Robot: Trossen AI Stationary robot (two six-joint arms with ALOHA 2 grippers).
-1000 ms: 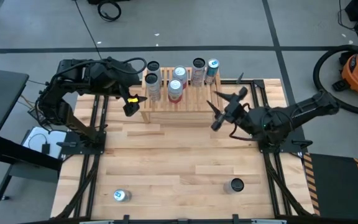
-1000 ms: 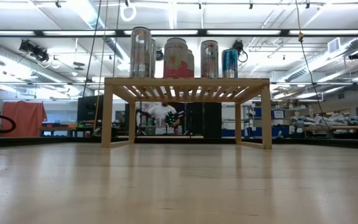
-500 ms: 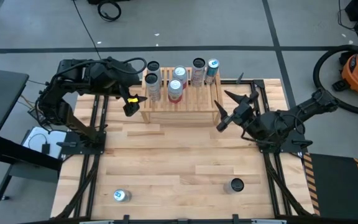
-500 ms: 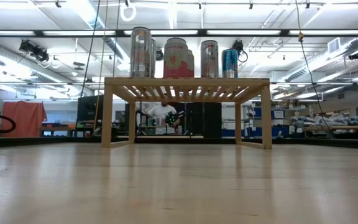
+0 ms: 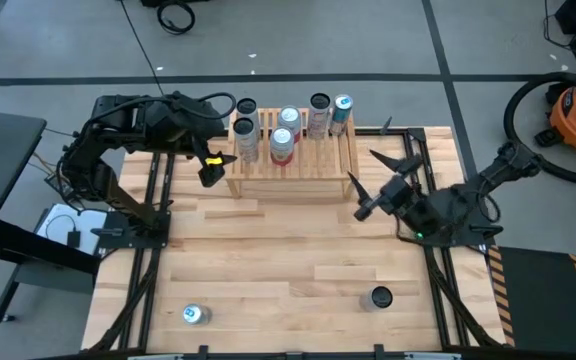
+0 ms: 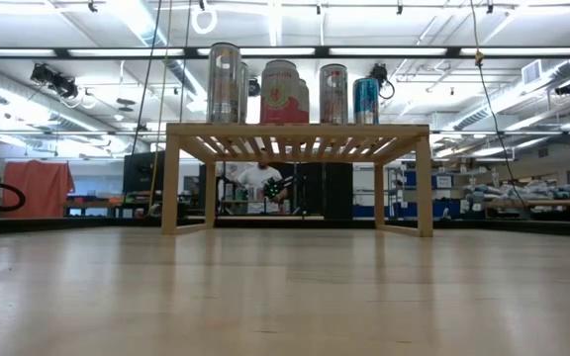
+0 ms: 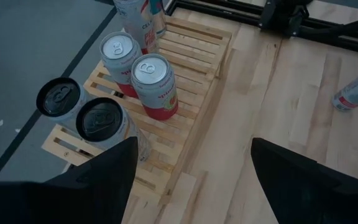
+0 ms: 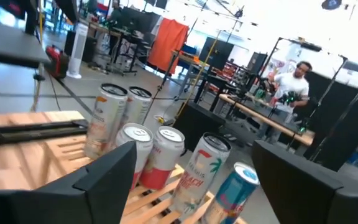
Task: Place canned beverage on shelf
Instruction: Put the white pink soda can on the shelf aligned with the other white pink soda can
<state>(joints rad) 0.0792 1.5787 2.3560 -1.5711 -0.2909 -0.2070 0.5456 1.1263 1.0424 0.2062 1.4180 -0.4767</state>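
1. The high view is evenly and softly lit from above; the light wooden bench (image 5: 268, 260) shows no hard glare, and the dark arms cast only faint, short shadows.
2. In the low view, long bright ceiling light strips (image 6: 265, 51) glare white, and the near bench surface is soft and out of focus.
3. In the right wrist view the background is washed out by strong overhead light, and the picture is slightly blurred.
4. In the left wrist view the shiny silver can tops (image 7: 149, 68) catch small highlights.
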